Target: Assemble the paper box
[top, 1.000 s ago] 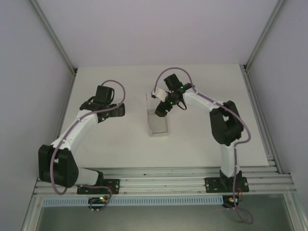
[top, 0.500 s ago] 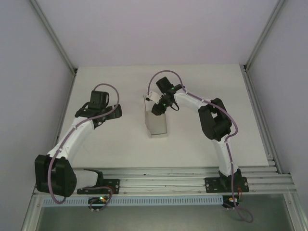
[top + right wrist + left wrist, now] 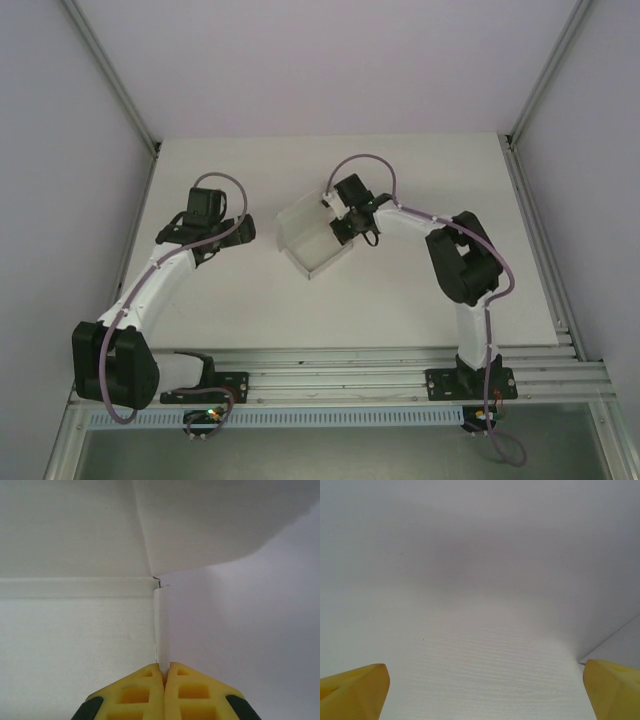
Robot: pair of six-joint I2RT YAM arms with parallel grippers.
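The paper box [image 3: 312, 236] is white thin cardboard, partly folded up, turned at an angle in the middle of the table. My right gripper [image 3: 338, 222] is at its right side and shut on an upright wall edge of the paper box [image 3: 161, 630], the yellow fingers [image 3: 145, 695] pinching the thin edge. A curved flap [image 3: 215, 525] hangs above that wall. My left gripper [image 3: 244, 231] stands left of the box, apart from it. Its yellow fingertips [image 3: 355, 690] sit wide apart, open over bare table.
The white table [image 3: 420, 290] is bounded by grey side walls and aluminium rails. A metal rail frame [image 3: 340, 362] runs along the near edge by the arm bases.
The right gripper has turned and pulled the box, which has swung from upright and narrow to a wider, angled shape. The left arm drew back slightly to the left, then held still.
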